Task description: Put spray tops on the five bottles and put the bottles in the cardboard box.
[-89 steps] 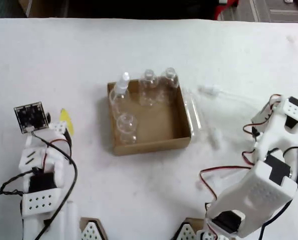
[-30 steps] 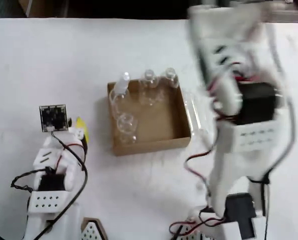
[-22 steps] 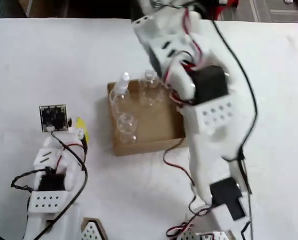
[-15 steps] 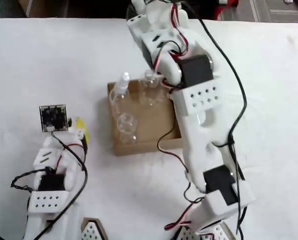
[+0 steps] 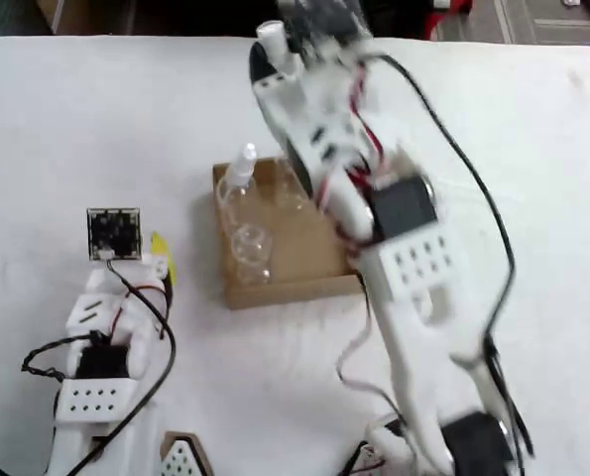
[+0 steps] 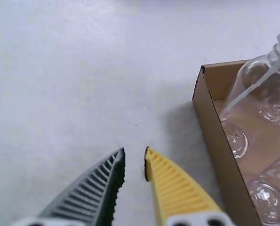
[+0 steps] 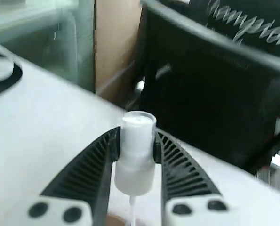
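Right end effector (image 7: 136,141) clamped a white spray top (image 7: 137,162), grip plain from its wrist. From above, its arm (image 5: 404,248) covered the right half of the cardboard box (image 5: 275,291); bottles (image 5: 249,248) stood inside. Left end effector (image 6: 134,162) narrow, empty, over counter (image 6: 60,70) beside box.

Matt, raw-edged cardboard box (image 5: 285,290), clear glossy plastic bottles (image 5: 250,248) inside the box, smooth white plastic spray top (image 7: 137,160), ribbed matt plastic left gripper (image 6: 134,157) and right gripper (image 7: 136,135), matt, faintly grainy white table (image 5: 126,109) around the box
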`<state>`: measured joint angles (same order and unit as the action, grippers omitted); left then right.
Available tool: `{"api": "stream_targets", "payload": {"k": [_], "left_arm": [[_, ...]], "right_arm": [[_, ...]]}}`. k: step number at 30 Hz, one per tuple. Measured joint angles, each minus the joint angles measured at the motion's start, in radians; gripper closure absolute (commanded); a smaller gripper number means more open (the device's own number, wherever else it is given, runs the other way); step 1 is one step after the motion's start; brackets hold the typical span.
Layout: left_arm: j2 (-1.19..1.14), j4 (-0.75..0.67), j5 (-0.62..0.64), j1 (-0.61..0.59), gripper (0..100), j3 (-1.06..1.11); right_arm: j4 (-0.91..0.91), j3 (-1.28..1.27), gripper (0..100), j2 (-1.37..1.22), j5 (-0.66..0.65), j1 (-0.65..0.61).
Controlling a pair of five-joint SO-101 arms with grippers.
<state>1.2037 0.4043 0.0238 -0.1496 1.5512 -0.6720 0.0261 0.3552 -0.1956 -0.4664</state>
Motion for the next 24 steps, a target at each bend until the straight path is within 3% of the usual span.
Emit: {"api": "stream_targets", "payload": {"k": [3, 6, 24], "left_arm": [[0.0, 0.0, 0.0, 0.0, 93, 0.0], [0.0, 0.0, 0.0, 0.0, 93, 0.0], [0.0, 0.0, -0.003, 0.0, 93, 0.0]], "right_arm": [[0.265, -0.241, 98.4, 0.101, -0.02, -0.002], [0.408, -0.301, 98.3, 0.089, -0.072, -0.003], [0.519, -0.207, 98.3, -0.175, -0.11, 0.034]]}}
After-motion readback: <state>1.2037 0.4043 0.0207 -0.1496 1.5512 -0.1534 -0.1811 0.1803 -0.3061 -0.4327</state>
